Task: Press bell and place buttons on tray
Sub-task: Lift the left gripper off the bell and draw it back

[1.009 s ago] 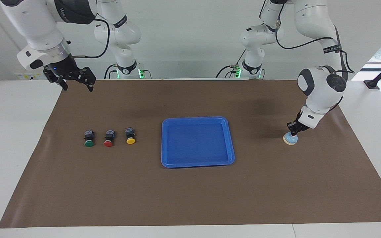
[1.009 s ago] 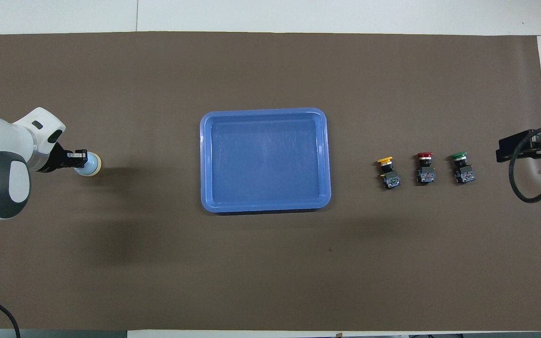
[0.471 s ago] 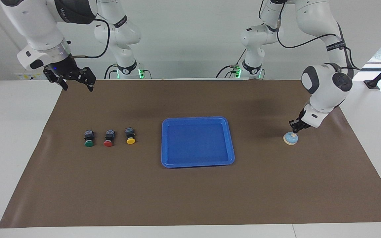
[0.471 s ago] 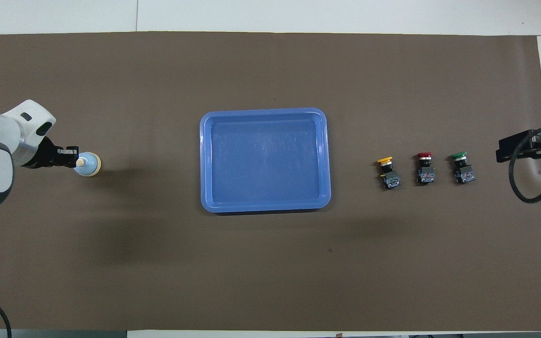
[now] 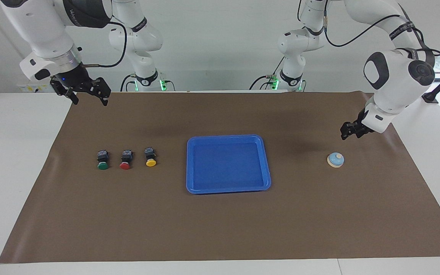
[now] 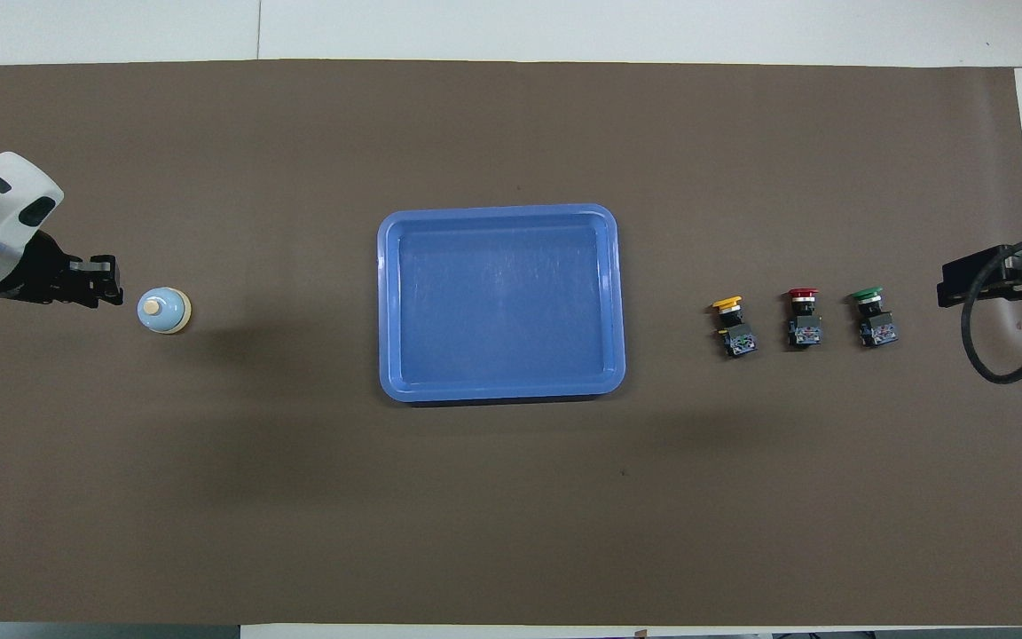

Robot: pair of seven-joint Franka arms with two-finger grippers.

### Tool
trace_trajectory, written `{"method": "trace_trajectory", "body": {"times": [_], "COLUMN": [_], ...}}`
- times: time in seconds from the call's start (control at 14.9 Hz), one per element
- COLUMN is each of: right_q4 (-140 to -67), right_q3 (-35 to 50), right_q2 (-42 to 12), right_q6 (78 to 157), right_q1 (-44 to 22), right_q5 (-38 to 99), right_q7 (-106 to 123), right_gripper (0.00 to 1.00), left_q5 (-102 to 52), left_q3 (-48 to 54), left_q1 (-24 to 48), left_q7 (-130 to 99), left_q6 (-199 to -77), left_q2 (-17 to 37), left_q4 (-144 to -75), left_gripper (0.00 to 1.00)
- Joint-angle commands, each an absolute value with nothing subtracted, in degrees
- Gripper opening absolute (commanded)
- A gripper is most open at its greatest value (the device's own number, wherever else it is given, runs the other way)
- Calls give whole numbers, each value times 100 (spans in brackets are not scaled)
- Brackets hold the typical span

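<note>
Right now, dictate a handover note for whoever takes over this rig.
Left gripper: lifted off the bell, empty.
Right gripper: open, empty, waiting over the mat's corner.
Done: bell pressed a second ago.
Green, red, yellow buttons in a row on the mat, toward the right arm's end; tray empty.
Left: all three buttons onto tray.

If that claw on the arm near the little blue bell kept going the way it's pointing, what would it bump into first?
Probably the brown mat beside the bell. The left gripper hangs above the mat, angled down toward the bell, but depth is hard to judge, so it might clip it.
</note>
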State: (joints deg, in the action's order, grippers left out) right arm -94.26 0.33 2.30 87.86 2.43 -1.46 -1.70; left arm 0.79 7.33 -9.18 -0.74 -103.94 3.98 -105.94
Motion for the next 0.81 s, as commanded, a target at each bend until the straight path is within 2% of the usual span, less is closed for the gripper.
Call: {"method": "trace_trajectory", "body": {"times": [0.0, 0.54, 0.74], "right_q4": [-9466, -9466, -9466], "right_q3": [79, 79, 79], "right_q2": [299, 299, 299], "right_q6": [8710, 8710, 8710], "right_q1": [308, 308, 308], "right_q5": [-123, -132, -132], "right_q7": [-62, -62, -62], "right_gripper": [100, 100, 100], "left_q5": [132, 132, 132], "left_q3": [703, 729, 747], "left_q1": [-879, -870, -861], "left_q7": [-70, -79, -70], "left_q6": [-9985, -9678, -9099], "left_q2": [-61, -325, -325], "left_q4": [-10635, -10688, -10320], "left_gripper": [100, 100, 100]}}
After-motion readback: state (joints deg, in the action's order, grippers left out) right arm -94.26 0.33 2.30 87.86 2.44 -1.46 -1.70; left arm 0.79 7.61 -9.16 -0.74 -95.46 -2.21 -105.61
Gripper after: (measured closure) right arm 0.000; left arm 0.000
